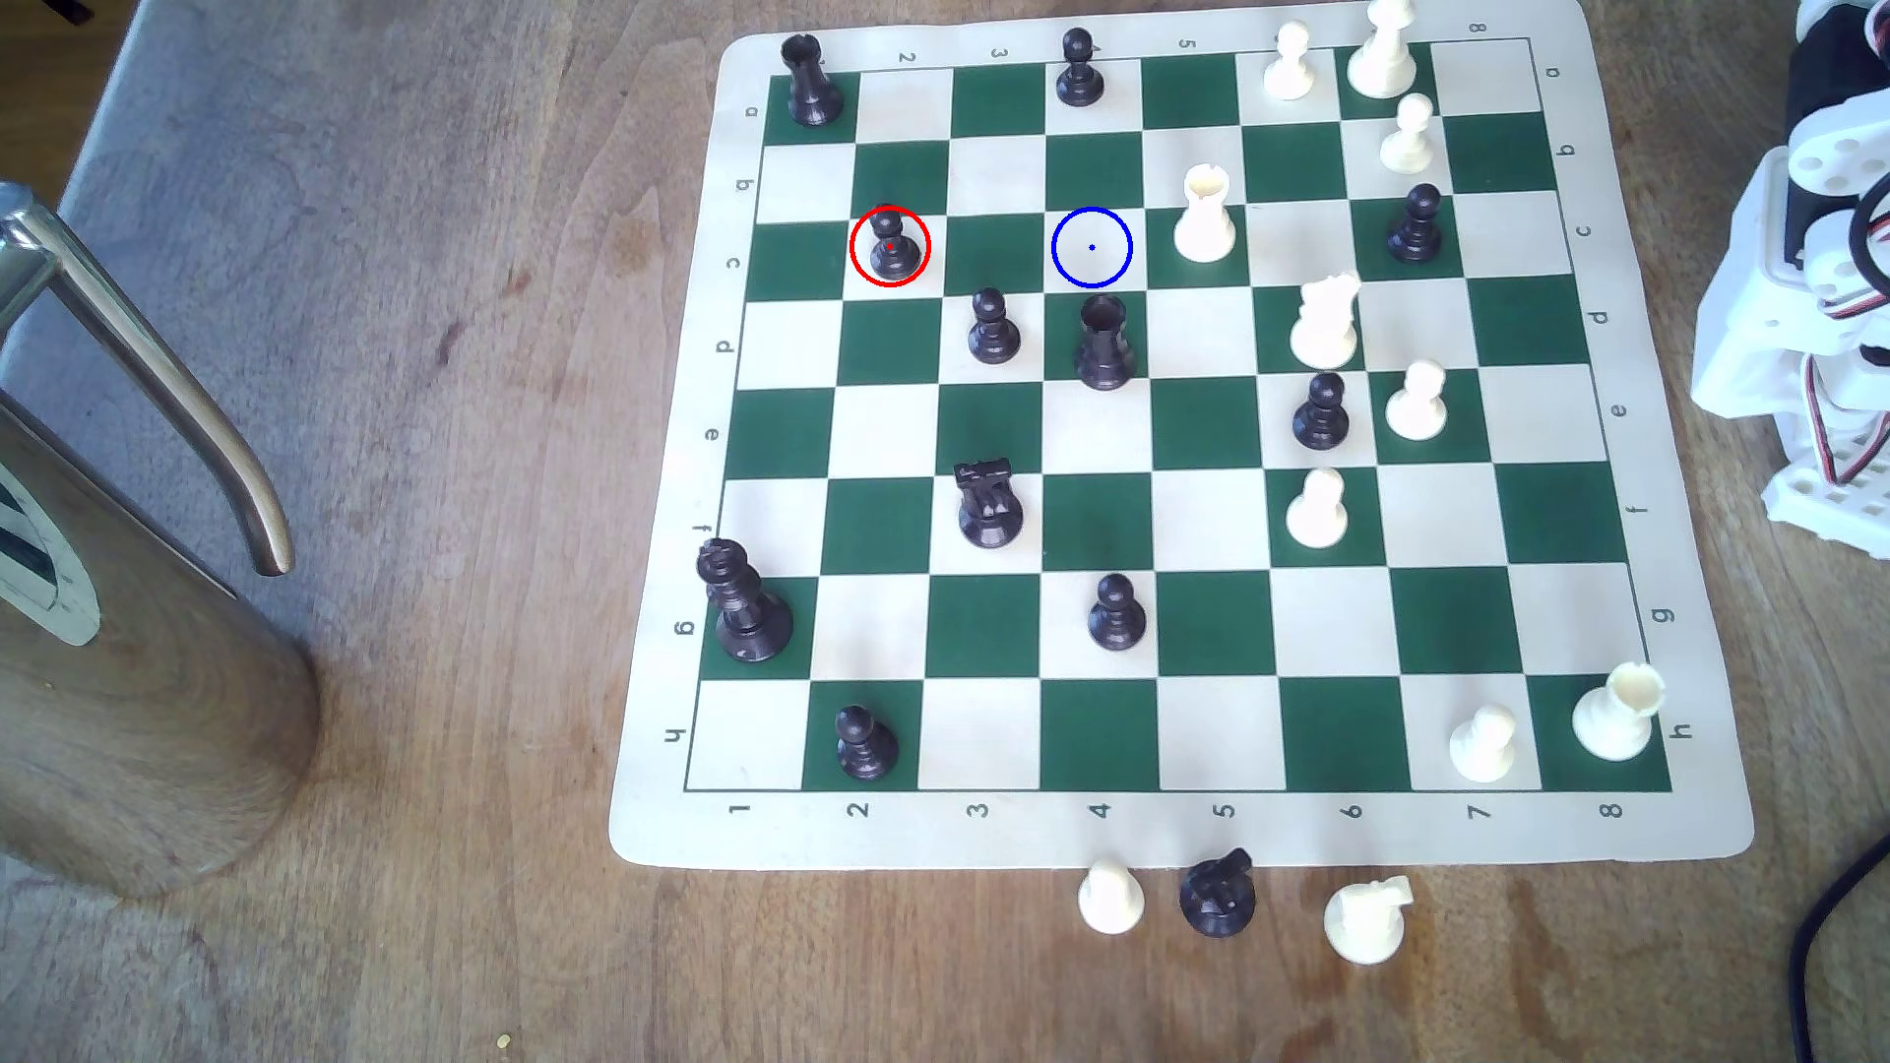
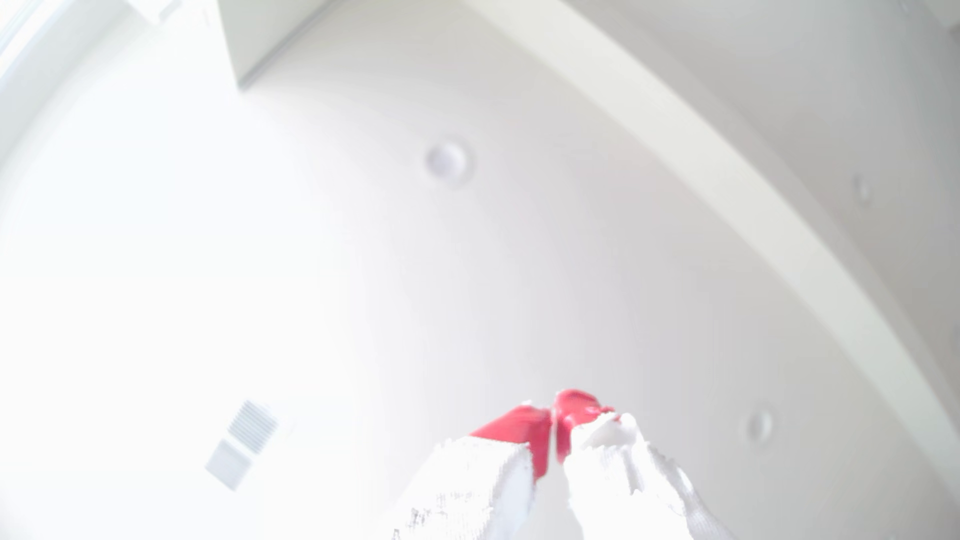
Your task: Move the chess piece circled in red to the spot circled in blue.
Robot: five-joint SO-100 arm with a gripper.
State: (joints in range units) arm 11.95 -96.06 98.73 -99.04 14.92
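The chess piece circled in red [image 1: 891, 248] is a small black pawn standing upright on a cream square in row c, toward the exterior view's left side of the board. The spot circled in blue [image 1: 1091, 247] is a bare cream square two squares to its right in the same row. My white arm [image 1: 1810, 307] stands folded off the board's right edge, far from both. In the wrist view my gripper [image 2: 555, 415] points up at a white ceiling, its red-tipped fingers [image 2: 519, 431] pressed together with nothing between them.
A black rook [image 1: 1104, 342] stands just below the blue spot, a white rook [image 1: 1204, 215] one square to its right, and a black pawn [image 1: 992, 327] diagonally below-left. A metal jug [image 1: 123, 654] stands at the exterior view's left. Three captured pieces [image 1: 1217, 894] lie by the green-and-cream board's front edge [image 1: 1176, 833].
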